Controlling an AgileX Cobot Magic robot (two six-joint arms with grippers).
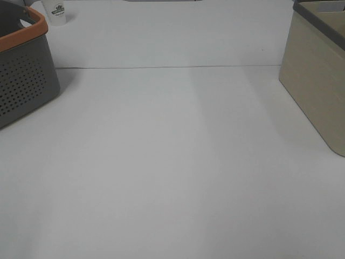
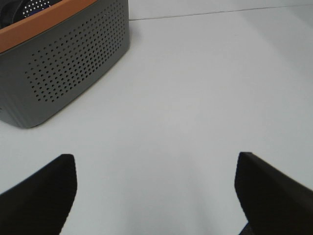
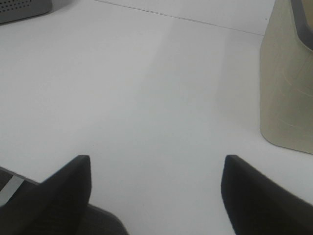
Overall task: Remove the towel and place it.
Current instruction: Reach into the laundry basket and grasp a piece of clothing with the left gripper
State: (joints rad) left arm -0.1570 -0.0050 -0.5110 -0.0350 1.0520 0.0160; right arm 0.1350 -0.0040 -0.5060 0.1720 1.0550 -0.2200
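Table [image 1: 172,162] is white and plain, with a thin seam [image 1: 161,67] running across its far part. At far left sits a grey basket [image 1: 24,81] with perforated walls and an orange rim [image 1: 21,35], partly cut by the frame. At far right sits a beige bin [image 1: 315,81] with a dark grey rim [image 1: 318,19], also cut off. The two are well apart, with table surface between them. A small white cup [image 1: 56,12] with a dark printed logo stands behind the basket, just beside its rim corner. The grippers show only in the wrist views.

On the left gripper [image 2: 155,164], both black fingers [image 2: 39,196] are visible and spread wide. Nothing is between them and white table lies under the gap, so the jaws are open and empty. The grey basket is ahead and off to one side, apart and not touched.

On the right gripper [image 3: 156,164], the dark fingers [image 3: 259,200] are also spread, with nothing between and table below. Its jaws are open and empty too. The beige bin's wall is near one finger's side but apart. A corner of the grey basket shows far across the table. A grey strip [image 3: 12,188] shows beside the other finger; cannot tell what it is.

The towel is not clearly made out in any view. In the left wrist view something dark [image 2: 12,12] lies inside the grey basket, below the orange rim. Cannot tell whether that is the towel.
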